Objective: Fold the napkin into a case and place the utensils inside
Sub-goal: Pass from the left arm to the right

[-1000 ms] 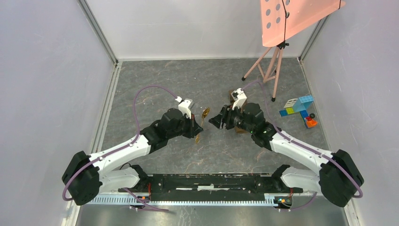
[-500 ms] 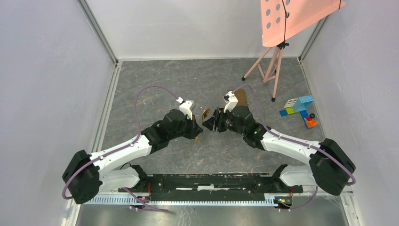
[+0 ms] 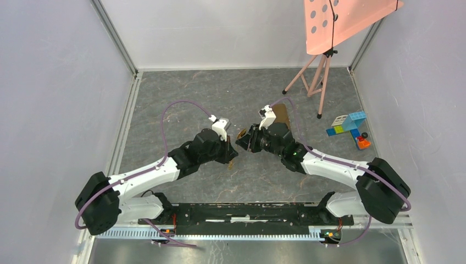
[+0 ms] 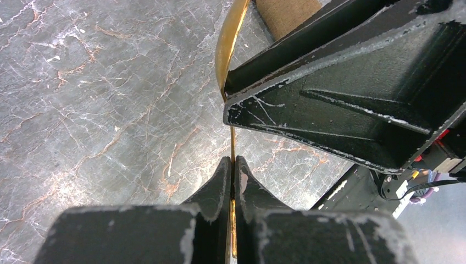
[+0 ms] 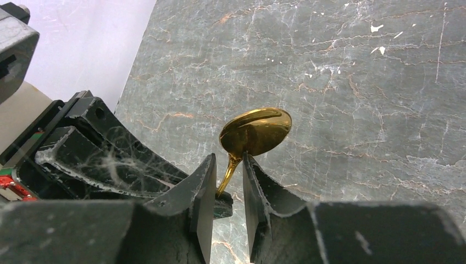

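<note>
Pinching the gold spoon (image 4: pixel 228 38) by its thin handle, the left gripper (image 4: pixel 233 165) has its jaws pressed almost together, with only the handle's edge between them. From above, it sits just left of the middle of the grey marbled table (image 3: pixel 181 99). The spoon's bowl points away from it toward the right arm.

The right gripper (image 5: pixel 229 160) faces it. Its jaws are partly apart and straddle the spoon's neck just below the bowl. A slim gap shows on either side, so it does not clamp the spoon. The brown napkin (image 3: pixel 281 113) lies on the table just behind the right wrist, partly hidden by it, so its folded shape cannot be told. Further right, the coloured toy blocks (image 3: pixel 349 127) sit near the wall.

A second ago the right gripper stood apart from the spoon, with wider jaws. It has since swung left onto the neck, uncovering more of the napkin. The left gripper has barely shifted, and the blocks lie as before.
</note>
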### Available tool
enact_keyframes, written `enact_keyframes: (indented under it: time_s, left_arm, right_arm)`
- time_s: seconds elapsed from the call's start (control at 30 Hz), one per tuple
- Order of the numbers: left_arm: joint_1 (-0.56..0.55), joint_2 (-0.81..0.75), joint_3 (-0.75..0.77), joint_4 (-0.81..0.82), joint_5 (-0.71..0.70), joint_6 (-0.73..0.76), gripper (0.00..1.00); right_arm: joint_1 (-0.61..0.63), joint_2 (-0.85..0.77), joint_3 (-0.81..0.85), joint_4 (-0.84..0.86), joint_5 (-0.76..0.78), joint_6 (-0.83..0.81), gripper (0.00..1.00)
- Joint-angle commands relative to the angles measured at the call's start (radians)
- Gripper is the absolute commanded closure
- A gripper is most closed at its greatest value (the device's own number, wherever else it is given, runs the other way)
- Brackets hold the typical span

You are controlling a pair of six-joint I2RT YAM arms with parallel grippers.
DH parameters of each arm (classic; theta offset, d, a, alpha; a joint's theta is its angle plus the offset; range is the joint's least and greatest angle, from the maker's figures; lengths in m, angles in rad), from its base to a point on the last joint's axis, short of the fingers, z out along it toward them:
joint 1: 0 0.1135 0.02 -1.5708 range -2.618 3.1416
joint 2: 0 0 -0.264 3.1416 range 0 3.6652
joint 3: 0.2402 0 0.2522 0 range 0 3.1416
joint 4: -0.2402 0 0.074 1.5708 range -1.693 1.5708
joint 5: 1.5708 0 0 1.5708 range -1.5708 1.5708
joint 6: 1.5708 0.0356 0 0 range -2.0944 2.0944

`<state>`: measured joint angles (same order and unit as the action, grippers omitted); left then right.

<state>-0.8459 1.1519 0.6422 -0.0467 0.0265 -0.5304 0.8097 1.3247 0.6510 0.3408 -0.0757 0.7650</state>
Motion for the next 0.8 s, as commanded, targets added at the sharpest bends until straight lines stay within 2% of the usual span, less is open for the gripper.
enact_keyframes:
  time_s: [0.0, 0.07, 0.37, 0.6, 0.73, 0.77]
  left_arm:
    - [-0.010, 0.015, 0.045, 0.072, -0.022, 0.020, 0.98]
    - [-0.014, 0.019, 0.050, 0.072, -0.023, 0.020, 0.98]
    - [-0.016, 0.032, 0.066, 0.072, -0.049, 0.025, 0.98]
    - [-0.017, 0.027, 0.067, 0.071, -0.075, 0.024, 0.98]
    - [-0.018, 0.034, 0.073, 0.075, -0.069, 0.025, 0.98]
    - [-0.018, 0.037, 0.071, 0.080, -0.068, 0.024, 0.98]
  right_arm:
    - [0.003, 0.016, 0.033, 0.042, 0.016, 0.013, 0.70]
    - [0.005, 0.018, 0.028, 0.045, 0.014, 0.016, 0.68]
    - [0.007, 0.031, 0.018, 0.059, 0.004, 0.019, 0.72]
    - [0.007, 0.034, 0.016, 0.062, 0.003, 0.014, 0.70]
    - [0.007, 0.048, 0.021, 0.069, -0.004, 0.016, 0.72]
    - [0.006, 0.050, 0.021, 0.073, -0.008, 0.014, 0.76]
